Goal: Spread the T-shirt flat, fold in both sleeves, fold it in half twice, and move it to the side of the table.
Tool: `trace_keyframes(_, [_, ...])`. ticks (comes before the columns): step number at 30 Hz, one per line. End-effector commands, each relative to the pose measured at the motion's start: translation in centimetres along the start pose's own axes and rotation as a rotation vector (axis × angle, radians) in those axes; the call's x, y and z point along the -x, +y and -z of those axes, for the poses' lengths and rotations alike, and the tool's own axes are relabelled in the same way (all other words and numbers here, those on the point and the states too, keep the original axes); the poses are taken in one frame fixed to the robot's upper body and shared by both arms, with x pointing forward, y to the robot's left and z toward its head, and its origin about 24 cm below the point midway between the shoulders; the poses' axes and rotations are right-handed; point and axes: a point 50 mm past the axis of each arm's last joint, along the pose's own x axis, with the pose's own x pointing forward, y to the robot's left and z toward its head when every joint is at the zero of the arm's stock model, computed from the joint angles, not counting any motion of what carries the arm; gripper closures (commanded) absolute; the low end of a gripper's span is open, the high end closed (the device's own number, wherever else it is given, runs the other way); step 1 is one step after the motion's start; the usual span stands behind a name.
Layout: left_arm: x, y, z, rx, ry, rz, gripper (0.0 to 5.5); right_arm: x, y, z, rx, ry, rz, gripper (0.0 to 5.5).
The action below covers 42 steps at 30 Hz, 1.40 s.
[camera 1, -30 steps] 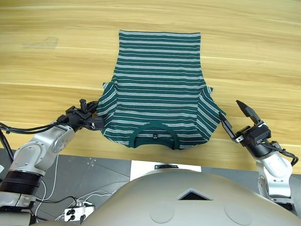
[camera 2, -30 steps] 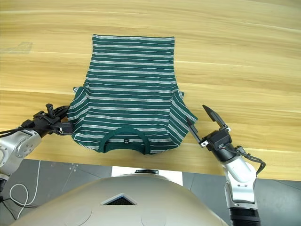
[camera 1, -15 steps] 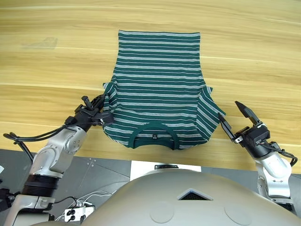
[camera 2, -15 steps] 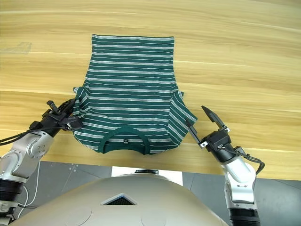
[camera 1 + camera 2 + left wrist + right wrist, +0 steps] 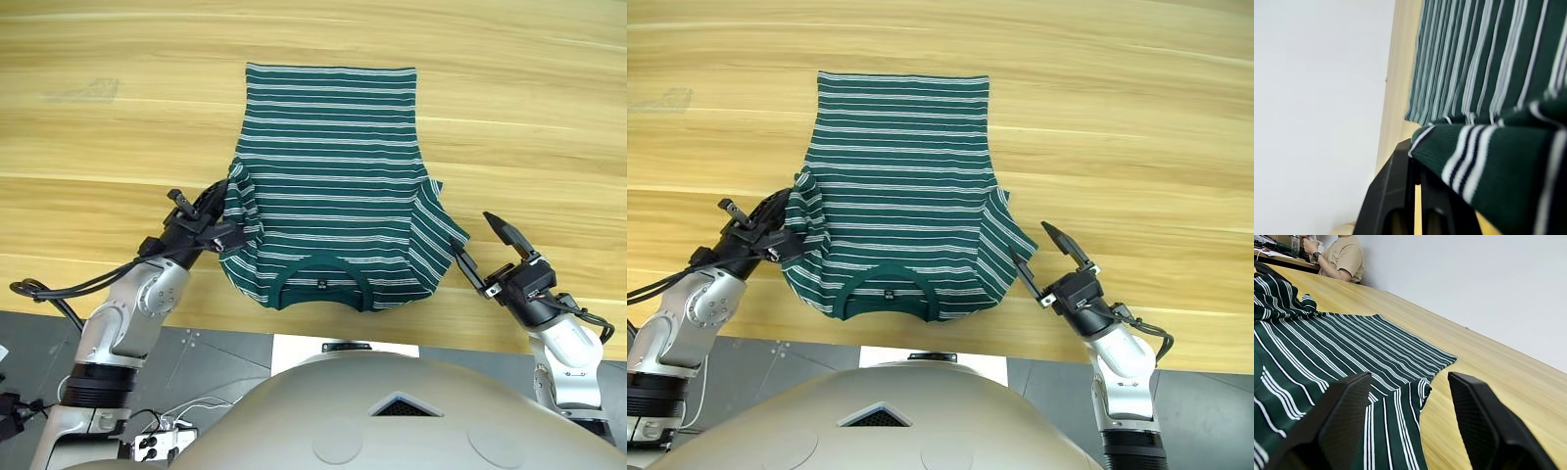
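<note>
- Left eye view: T-shirt (image 5: 328, 147) lies mid-table (image 5: 98, 147), mostly flat, collar (image 5: 320, 269) at 6 o'clock nearest the robot, hem (image 5: 331, 70) at 12.
- left sleeve (image 5: 238, 201), at abt 8 o'clock of the shirt, is lifted and bunched over the body edge. It is not laid flat yet.
- right sleeve (image 5: 438, 230), at abt 4 o'clock, lies spread out w/ no fold.
- left gripper (image 5: 225, 241) is clamped on the left sleeve; the left wrist view shows the striped cuff (image 5: 1459, 156) pinched btwn its black fingers (image 5: 1396, 186).
- right gripper (image 5: 482, 247) sits just beside the right sleeve tip at 4 o'clock, fingers wide apart, holding nothing. In the right wrist view the sleeve (image 5: 1400, 421) lies btwn them.
- Change vs 1 sec ago: the left gripper is now further in toward 2 o'clock, dragging the sleeve off the bare table onto the shirt body. The right gripper has barely shifted.
- Meaning, prob: the 1st sleeve fold is underway and needs laying down and releasing. Right sleeve, both half-folds and the move aside are still to do.
- Writing: small neck label (image 5: 321, 285) inside the collar, print too small to read; no other text seen.
</note>
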Motion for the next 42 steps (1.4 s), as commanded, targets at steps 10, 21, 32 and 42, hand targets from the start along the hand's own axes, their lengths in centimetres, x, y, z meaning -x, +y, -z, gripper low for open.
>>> trace_keyframes(10, [-0.8,-5.3,-1.3,0.077,-0.119,0.316,5.48,-0.6,0.3,-0.2,0.014,-0.017,-0.014,2.61])
trace_keyframes(21, [2.0,-6.7,-0.8,0.135,-0.129,0.482,3.71,-0.7,0.3,-0.2,0.017,-0.013,-0.006,2.61])
trace_keyframes(32, [3.3,-3.2,1.1,0.107,-0.040,0.363,3.71,-1.2,-0.1,0.5,0.037,0.053,0.010,2.61])
trace_keyframes(42, [1.0,-0.8,-2.2,0.324,-0.214,0.056,3.71,2.6,-1.2,0.8,0.697,0.371,-0.168,2.61])
